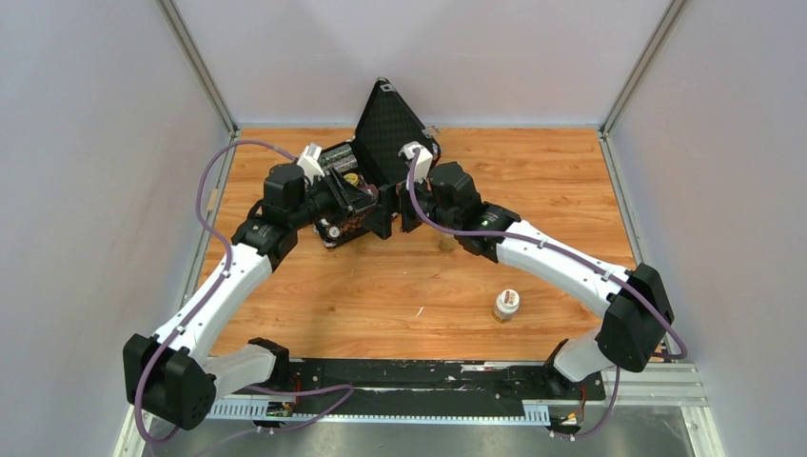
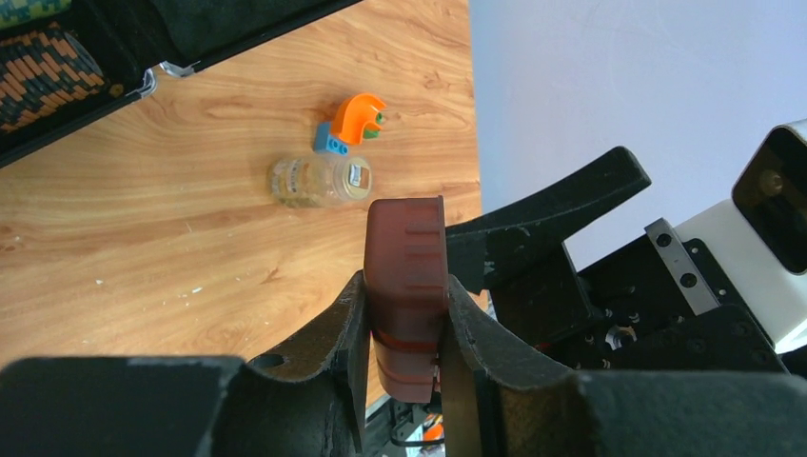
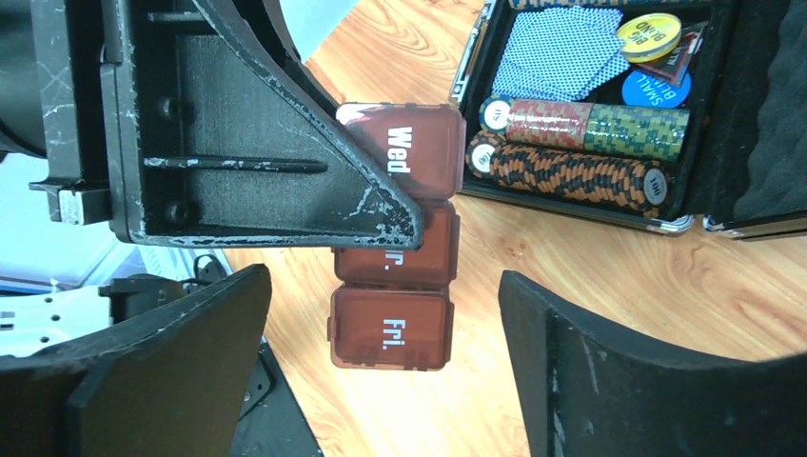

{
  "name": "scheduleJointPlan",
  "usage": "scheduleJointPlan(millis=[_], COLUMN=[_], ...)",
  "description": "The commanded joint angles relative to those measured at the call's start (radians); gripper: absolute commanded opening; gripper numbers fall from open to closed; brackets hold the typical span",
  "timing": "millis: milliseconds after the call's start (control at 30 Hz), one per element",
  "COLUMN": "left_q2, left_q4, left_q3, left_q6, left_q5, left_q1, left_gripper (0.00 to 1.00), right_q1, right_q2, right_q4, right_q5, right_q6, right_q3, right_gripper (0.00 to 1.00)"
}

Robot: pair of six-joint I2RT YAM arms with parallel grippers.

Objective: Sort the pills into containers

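Closest to the left wrist camera, the left claw point(image 2: 407, 286) pinches the brown pill box point(image 2: 404, 238) edge-on between its two fingers, over the wooden table point(image 2: 190, 248). From the right wrist, the box shows as a strip of three joined compartments with lids down, marked Wed. at the top and Fri. at the bottom; a left finger partly hides the middle label. The right claw point(image 3: 385, 276) stands wide, its fingers at lower left and lower right of that frame, gripping nothing. At upper right sits an open black case point(image 3: 766, 124) holding poker chips point(image 3: 571, 176). In the upper middle of the left wrist view a small clear jar point(image 2: 319, 181) stands upright, just beside an orange and blue toy point(image 2: 352, 122). A white-capped bottle point(image 1: 506, 305) stands lower right of centre in the top view.
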Motion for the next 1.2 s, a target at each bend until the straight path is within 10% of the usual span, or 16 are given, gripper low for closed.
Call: scheduleJointPlan(millis=[0, 233, 967, 1167], left_q2=[-0.023, -0.010, -0.002, -0.012], left_q4=[-0.006, -0.058, -0.032, 0.033], left_q3=[0.008, 0.041, 0.051, 0.041], left_q6=[-0.009, -0.006, -0.013, 0.010], left_q5=[-0.008, -0.036, 0.030, 0.107], left_q1=[-0.001, -0.001, 0.010, 0.037], left_gripper=[0.00, 0.00, 0.00, 0.00], right_q1=[-0.001, -0.002, -0.060, -0.114], right_q2=[-0.015, -0.013, 0.043, 0.016], right_q4=[0.025, -0.047, -0.073, -0.051], right_q5=[0.050, 0.071, -0.172, -0.292], right_q6=[0.018, 0.029, 0.048, 0.060], right_q3=[0.024, 0.045, 0.090, 0.048], right_gripper=[0.97, 0.96, 0.45, 0.51])
